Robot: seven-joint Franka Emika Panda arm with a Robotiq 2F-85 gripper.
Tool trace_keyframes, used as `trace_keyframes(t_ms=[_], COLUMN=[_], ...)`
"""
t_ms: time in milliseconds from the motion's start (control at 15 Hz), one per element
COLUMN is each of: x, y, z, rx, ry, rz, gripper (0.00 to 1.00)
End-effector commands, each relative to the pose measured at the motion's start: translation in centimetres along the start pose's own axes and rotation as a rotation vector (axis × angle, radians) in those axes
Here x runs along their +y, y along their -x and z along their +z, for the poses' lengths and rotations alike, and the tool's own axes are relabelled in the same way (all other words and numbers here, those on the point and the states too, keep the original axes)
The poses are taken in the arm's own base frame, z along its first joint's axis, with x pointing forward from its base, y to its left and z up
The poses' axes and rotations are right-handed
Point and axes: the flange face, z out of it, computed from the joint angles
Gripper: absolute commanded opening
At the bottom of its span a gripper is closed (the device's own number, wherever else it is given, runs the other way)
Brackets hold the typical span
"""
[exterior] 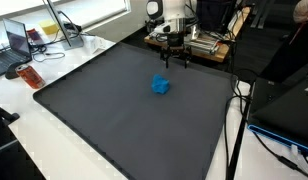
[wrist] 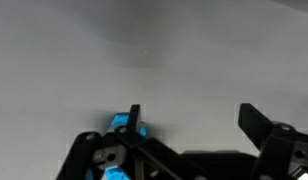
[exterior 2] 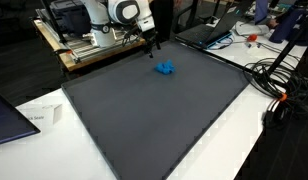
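So, main risk: in the wrist view the blue block (wrist: 121, 124) sits beside the finger (wrist: 135, 116) at the left of the picture, not in the middle of the gap. A straight drop from here would likely land that finger on the block and shove or tip it.
Cause: the hand (wrist: 194, 118) stands off-centre over the block, and the block looks small and light, so it may skid on the dark mat (exterior: 114, 125).
Second risk: a nudged block could slide towards the mat's edge on the robot's side and end up under the arm.
Hand, opening: fingers spread wide, with nothing between them.
Hand, contact: it holds nothing and touches nothing. In both exterior views it hangs over the mat's robot-side edge.
Block, place: on the mat, lying nearer that robot-side edge than the mat's middle, with no other thing on the mat.
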Motion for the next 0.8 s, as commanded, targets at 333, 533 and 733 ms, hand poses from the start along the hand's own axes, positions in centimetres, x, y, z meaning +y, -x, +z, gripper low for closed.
trace_keyframes(t_ms=[333, 533, 733], x=[-0.1, 0.7, 1.8], y=[-2.1, -2.2, -2.5], z=[-4.1, -3.9, -3.7], rx=[0.111, 0.107, 0.108], ry=[0.054, 0.073, 0.095], rz=[0.059, 0.114, 0.171], gripper=[1.00, 1.00, 1.00])
